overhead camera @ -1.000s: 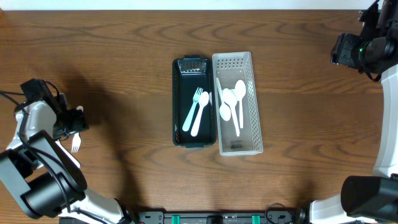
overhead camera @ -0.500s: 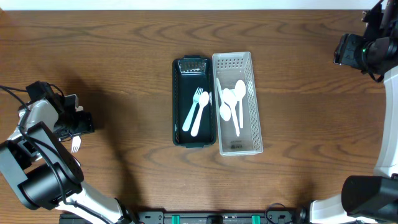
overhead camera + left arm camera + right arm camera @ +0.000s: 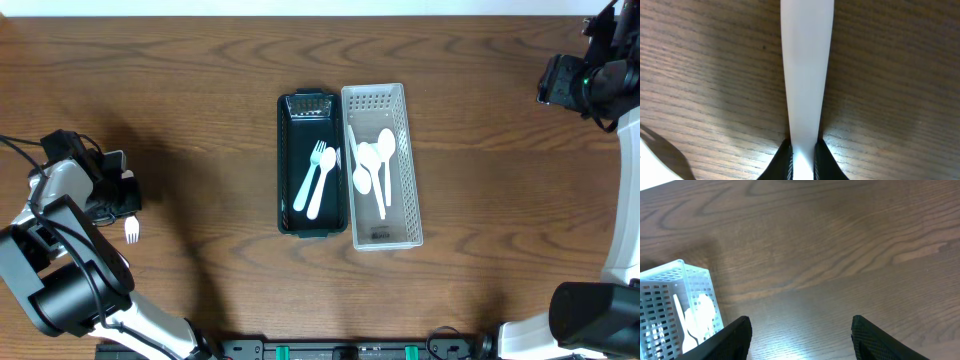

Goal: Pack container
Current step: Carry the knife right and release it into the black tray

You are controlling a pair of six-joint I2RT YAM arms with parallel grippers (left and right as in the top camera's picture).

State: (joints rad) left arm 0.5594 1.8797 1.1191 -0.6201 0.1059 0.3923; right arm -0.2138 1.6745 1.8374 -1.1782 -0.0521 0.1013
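The black container (image 3: 290, 150) lies at the table's middle with a white fork (image 3: 320, 158) and a white spoon (image 3: 316, 190) inside. Beside it on the right is a white slotted basket (image 3: 405, 150) with several white spoons (image 3: 372, 165). Far left, my left gripper (image 3: 122, 203) is shut on the handle of another white plastic fork (image 3: 131, 232) that lies on the wood. The left wrist view shows that handle (image 3: 806, 75) pinched between the jaws of the left gripper (image 3: 802, 152). My right gripper (image 3: 800, 332) is open over bare wood at the far right, nothing in it.
The right arm (image 3: 585, 80) hovers by the table's back right corner. A corner of the white basket (image 3: 675, 305) shows at the left of the right wrist view. The left arm's cables (image 3: 20, 150) trail near the left edge.
My left gripper has shut on the fork's handle; it was open before. The fork's tines have shifted slightly right on the table. The right arm has not moved.
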